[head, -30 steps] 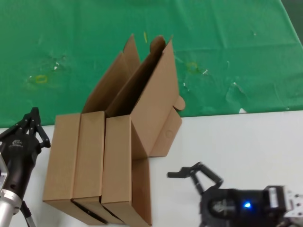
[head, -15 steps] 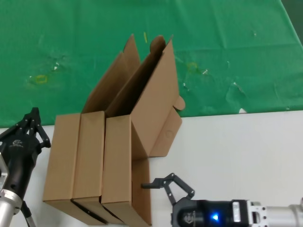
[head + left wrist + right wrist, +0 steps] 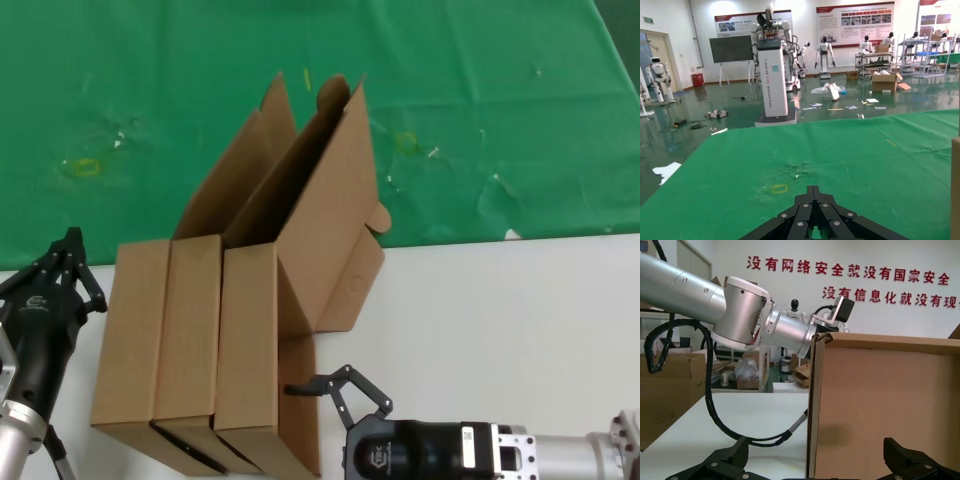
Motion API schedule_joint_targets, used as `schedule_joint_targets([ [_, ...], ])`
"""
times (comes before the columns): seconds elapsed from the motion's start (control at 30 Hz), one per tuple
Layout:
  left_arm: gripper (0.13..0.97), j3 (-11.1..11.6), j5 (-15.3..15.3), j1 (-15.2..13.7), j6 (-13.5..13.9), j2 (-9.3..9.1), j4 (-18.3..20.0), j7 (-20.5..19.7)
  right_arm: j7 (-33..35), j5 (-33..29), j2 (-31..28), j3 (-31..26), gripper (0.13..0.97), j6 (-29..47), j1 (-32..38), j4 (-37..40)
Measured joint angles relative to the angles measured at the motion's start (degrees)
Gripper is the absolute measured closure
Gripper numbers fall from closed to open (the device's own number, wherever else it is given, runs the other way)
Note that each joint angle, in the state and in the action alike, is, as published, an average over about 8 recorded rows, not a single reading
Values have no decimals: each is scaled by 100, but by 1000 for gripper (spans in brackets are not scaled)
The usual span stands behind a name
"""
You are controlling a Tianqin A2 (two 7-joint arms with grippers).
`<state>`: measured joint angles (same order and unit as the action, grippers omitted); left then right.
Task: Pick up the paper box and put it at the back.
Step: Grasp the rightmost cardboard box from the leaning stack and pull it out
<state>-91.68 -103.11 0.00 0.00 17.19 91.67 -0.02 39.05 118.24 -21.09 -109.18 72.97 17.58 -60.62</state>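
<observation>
Three brown paper boxes stand side by side on the white table, their lids open and leaning back over the green cloth (image 3: 480,100). My right gripper (image 3: 336,396) is open at the near right corner of the rightmost box (image 3: 248,340). In the right wrist view the edge of that box's side wall (image 3: 880,405) stands between the spread fingers (image 3: 732,457) of the gripper (image 3: 815,462), which hold nothing. My left gripper (image 3: 68,255) is shut and empty, parked just left of the leftmost box (image 3: 130,330). In the left wrist view it (image 3: 812,192) points out over the green cloth (image 3: 865,150).
The white table (image 3: 500,320) stretches to the right of the boxes. The green cloth lies behind them with faint yellow marks (image 3: 86,166) and white specks. My left arm (image 3: 740,315) shows beyond the box in the right wrist view.
My right gripper has moved left across the white table to the rightmost box, and its open fingers now straddle the box's near side edge. The left arm and the boxes have not moved.
</observation>
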Motion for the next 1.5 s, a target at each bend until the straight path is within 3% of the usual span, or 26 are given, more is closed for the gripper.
schedule_joint_targets([
  [0.3, 953, 0, 0, 0, 0, 0, 0, 0, -46, -81, 11, 135, 148, 94, -27, 15],
  [0.6, 953, 0, 0, 0, 0, 0, 0, 0, -27, -139, -8, 226, 237, 216, -10, 78],
  [0.9, 953, 0, 0, 0, 0, 0, 0, 0, -54, -182, -24, 268, 397, 327, -3, 82],
  [1.17, 953, 0, 0, 0, 0, 0, 0, 0, -40, -211, -35, 284, 620, 419, -5, 90],
  [1.3, 953, 0, 0, 0, 0, 0, 0, 0, -19, -231, -28, 296, 620, 426, -1, 112],
  [1.5, 953, 0, 0, 0, 0, 0, 0, 1, 10, -255, -21, 315, 756, 436, 24, 170],
])
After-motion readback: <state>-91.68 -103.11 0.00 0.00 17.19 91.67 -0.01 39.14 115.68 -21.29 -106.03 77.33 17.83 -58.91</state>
